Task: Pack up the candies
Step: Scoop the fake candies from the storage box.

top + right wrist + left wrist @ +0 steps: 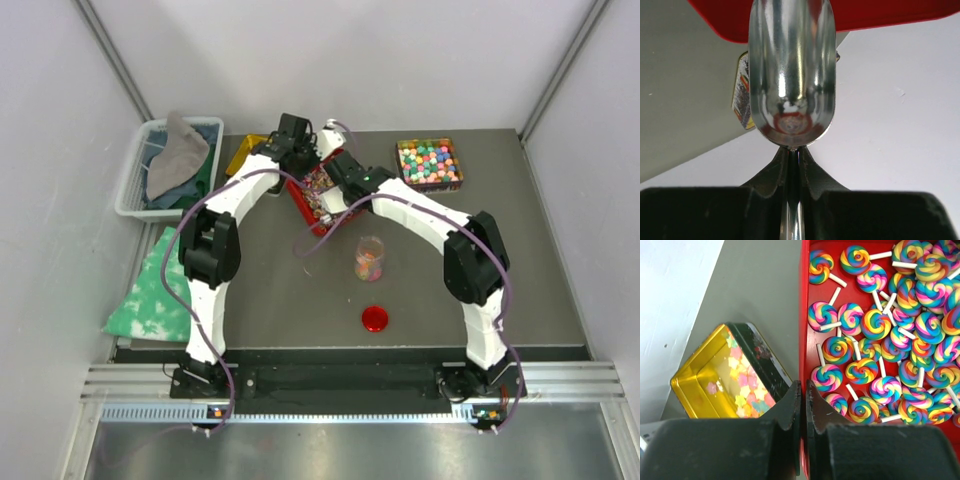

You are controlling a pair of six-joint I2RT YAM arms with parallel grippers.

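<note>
Currently I have the left tool (801,390) clenched on the back-left wall of the red tray (805,300), one finger on each side of the rim. I judge this grip is there to steady the tray while it is scooped from. The tray holds a dense heap of rainbow swirl lollipops (875,324) on white sticks.

The right tool (794,155) is clamped on the handle of a metal scoop (791,65). The bowl points away from the wrist toward the tray's edge and has nothing in it, so I take this as the approach to a scoop, not a carry.

The other candies lie elsewhere. Pastel star sweets (742,385) sit in a gold tin (695,375) just beside the tray. Round pastel balls (428,163) are at the far right of the bench (540,260), well apart. An open clear jar (369,258) stands between the arms, partly filled with mixed sweets, and its red lid (376,319) lies near it on the bench.

Writing: a printed label (741,95) shows behind the scoop, too blurred to read. No brand is legible anywhere.
</note>
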